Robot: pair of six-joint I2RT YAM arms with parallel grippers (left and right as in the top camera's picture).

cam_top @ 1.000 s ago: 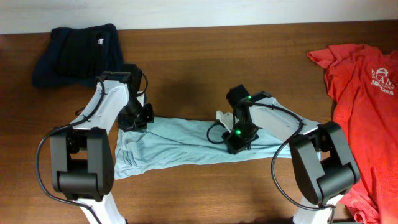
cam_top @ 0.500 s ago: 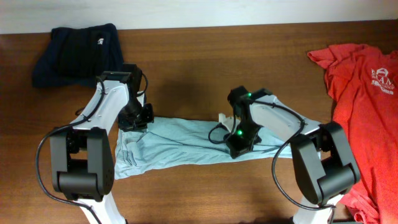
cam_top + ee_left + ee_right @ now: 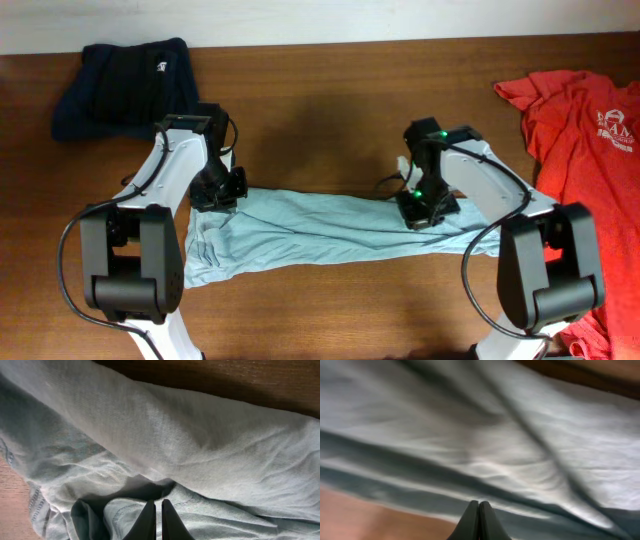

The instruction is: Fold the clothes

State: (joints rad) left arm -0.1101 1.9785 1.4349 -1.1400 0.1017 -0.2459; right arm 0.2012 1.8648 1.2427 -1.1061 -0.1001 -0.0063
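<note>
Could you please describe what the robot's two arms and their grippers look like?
Both the left arm and right arm have white link shells, boxy black joint housings and looping black cables. The right arm carries small green lights. The left gripper and right gripper have slim, dark, tapering fingers.

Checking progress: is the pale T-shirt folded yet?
Not neatly: the T-shirt lies bunched in a long, wrinkled strip.

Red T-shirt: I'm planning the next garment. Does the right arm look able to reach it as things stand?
Probably yes: the red T-shirt lies beside the right arm, nothing between. The right gripper is shut but empty, with nothing to release first.
</note>
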